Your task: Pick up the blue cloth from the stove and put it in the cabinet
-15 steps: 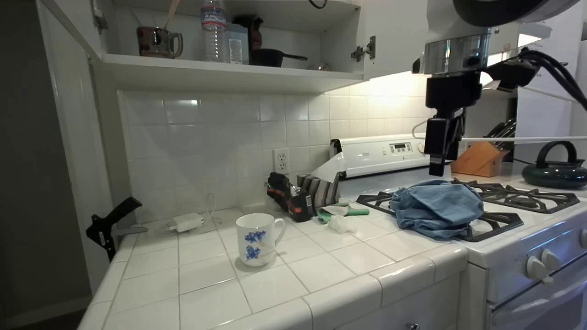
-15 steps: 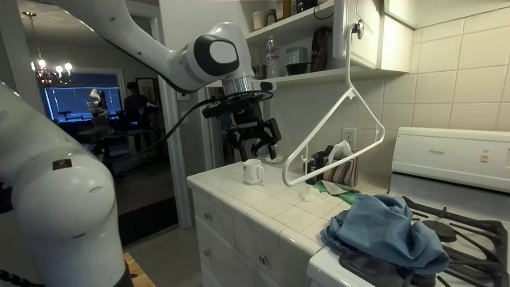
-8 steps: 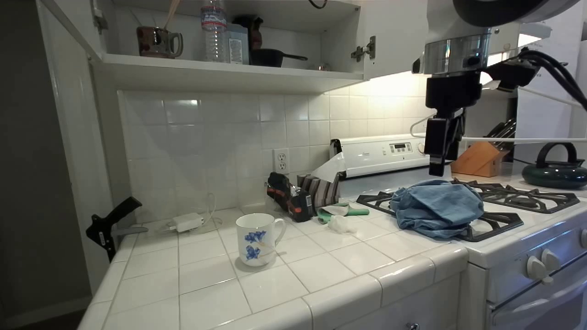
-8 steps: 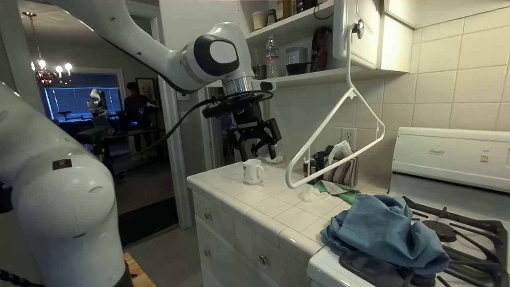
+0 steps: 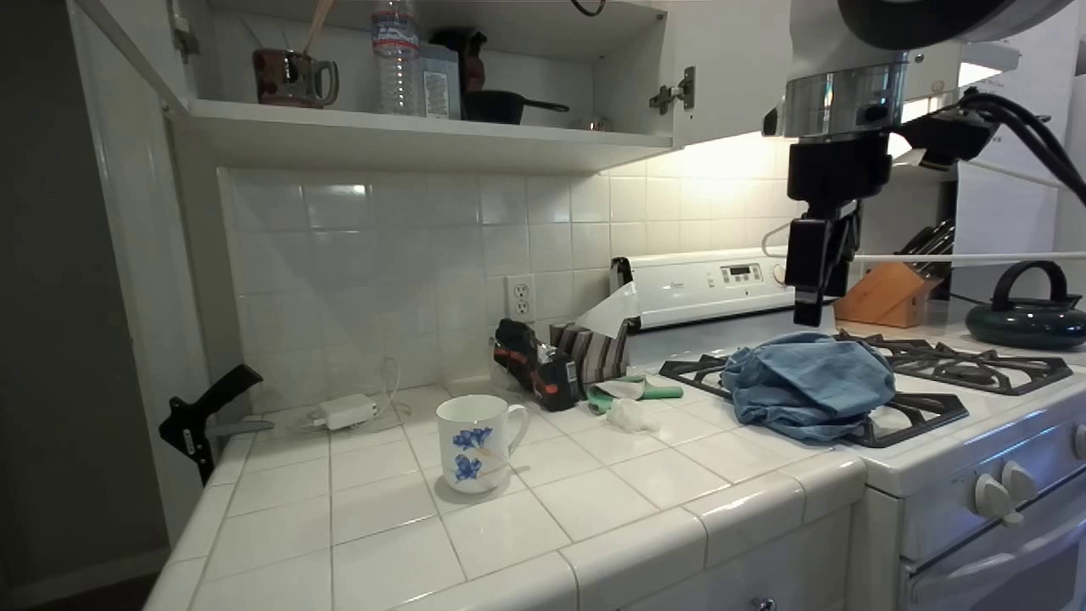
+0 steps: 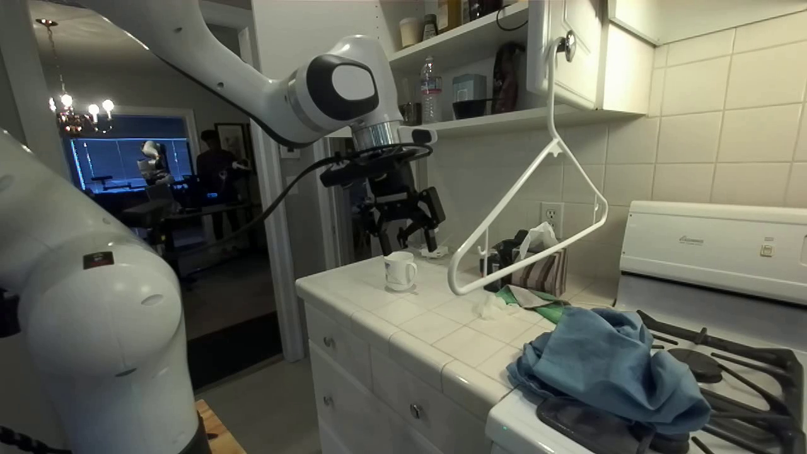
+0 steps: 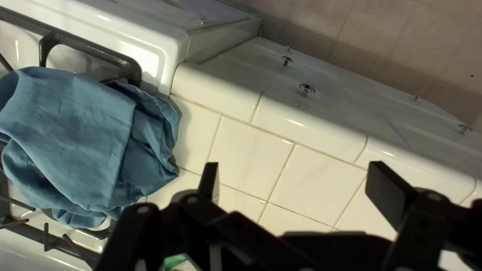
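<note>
The blue cloth lies crumpled on the front burner of the white stove. It also shows in an exterior view and at the left of the wrist view. My gripper is open and empty, with its two fingers wide apart above the tiled counter, to the cloth's right in the wrist view. It also hangs pointing down in both exterior views, well above the counter and apart from the cloth. The open cabinet is above the counter; its shelf also shows in an exterior view.
A white hanger hangs from the cabinet door knob. A white mug, a tissue box, a black package and a green cloth are on the counter. A bottle and a small pan stand in the cabinet.
The hanger sways slightly. My arm, the gripper and the blue cloth have not visibly moved.
</note>
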`<state>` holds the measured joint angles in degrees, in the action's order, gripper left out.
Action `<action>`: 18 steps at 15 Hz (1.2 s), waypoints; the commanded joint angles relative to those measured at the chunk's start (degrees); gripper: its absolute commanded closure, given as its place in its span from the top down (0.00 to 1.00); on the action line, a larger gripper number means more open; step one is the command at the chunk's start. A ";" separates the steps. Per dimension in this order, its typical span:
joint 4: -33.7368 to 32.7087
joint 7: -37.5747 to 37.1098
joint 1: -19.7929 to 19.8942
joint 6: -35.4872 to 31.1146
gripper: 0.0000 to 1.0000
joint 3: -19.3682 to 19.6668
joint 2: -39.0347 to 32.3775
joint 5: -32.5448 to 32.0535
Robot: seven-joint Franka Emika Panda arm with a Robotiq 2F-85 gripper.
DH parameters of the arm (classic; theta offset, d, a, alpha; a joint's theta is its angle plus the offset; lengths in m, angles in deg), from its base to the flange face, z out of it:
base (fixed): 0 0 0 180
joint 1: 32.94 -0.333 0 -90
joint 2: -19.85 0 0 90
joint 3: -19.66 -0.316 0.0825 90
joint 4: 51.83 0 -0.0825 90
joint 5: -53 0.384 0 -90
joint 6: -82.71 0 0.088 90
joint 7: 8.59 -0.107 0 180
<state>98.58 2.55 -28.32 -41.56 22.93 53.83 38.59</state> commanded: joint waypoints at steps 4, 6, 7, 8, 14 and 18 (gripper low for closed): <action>-0.12 -0.17 -0.38 0.22 1.00 0.31 0.01 -0.19; -0.12 -0.17 -0.38 0.22 1.00 0.31 0.01 -0.19; -0.12 -0.17 -0.38 0.22 1.00 0.31 0.01 -0.19; -0.12 -0.17 -0.38 0.22 1.00 0.31 0.01 -0.19; -0.77 -1.34 0.77 -7.36 1.00 1.71 -4.31 -0.81; -3.80 -1.71 4.03 -27.76 1.00 1.83 -13.80 -5.45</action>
<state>98.36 2.08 -26.88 -58.32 25.24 48.25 37.82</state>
